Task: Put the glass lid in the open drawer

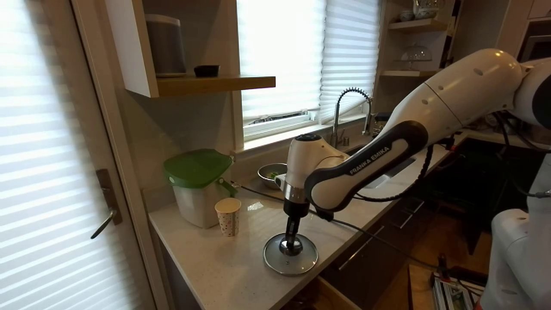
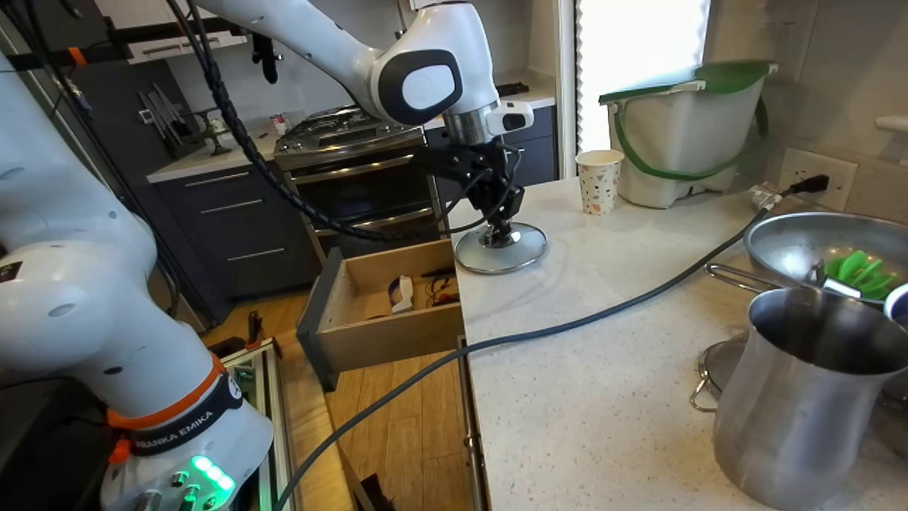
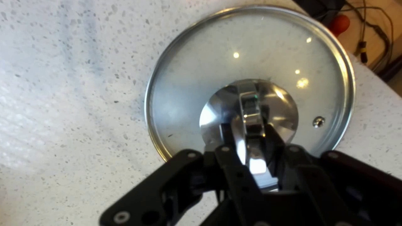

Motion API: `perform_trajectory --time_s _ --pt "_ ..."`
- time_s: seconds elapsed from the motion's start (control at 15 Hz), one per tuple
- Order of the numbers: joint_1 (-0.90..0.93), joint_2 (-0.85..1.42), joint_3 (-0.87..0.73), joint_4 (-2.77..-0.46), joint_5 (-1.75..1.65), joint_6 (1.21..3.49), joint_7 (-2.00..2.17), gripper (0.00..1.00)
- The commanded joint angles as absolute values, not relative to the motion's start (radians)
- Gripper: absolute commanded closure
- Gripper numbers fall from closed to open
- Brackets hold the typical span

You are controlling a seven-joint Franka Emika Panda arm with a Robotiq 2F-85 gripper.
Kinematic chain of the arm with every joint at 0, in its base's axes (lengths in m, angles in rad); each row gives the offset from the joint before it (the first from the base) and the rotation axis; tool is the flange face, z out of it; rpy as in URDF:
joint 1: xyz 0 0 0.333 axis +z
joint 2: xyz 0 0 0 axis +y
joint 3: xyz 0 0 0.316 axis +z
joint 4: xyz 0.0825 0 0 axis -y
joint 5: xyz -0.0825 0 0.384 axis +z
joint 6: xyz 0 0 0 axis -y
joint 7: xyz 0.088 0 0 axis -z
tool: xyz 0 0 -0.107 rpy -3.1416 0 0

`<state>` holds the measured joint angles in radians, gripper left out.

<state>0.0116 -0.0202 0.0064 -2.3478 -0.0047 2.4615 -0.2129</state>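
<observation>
The glass lid (image 1: 275,259) lies flat at the edge of the white counter; it shows in both exterior views (image 2: 523,257) and fills the middle of the wrist view (image 3: 185,81). My gripper (image 3: 248,128) points straight down, its fingers either side of the lid's metal strap handle (image 3: 250,102). The right finger is close against the handle; a thin strip shows between the left finger and it. I cannot tell whether the fingers pinch it. The open drawer (image 2: 394,342) is below the counter beside the lid, holding a white item and cables; its wooden wall (image 1: 333,297) also shows.
A paper cup (image 1: 229,221) and a green-lidded white container (image 1: 193,206) stand behind the lid. A grey cable (image 2: 567,326) crosses the counter and hangs over its edge. A steel bowl (image 2: 773,231) and steel pitcher (image 2: 794,411) stand farther along.
</observation>
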Motion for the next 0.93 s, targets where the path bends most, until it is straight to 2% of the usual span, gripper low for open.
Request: perform_trajectory --time_s 0.0,0.33,0.87 --pt "0.016 0.008 0.01 -2.318 0.057 2.452 -0.272 1.0" --pt "0.023 -0.047 0.024 -2.328 0.127 2.396 -0.311 0.98" --pt "0.104 -0.234 0.065 -2.391 0.154 2.167 -0.366 0.98"
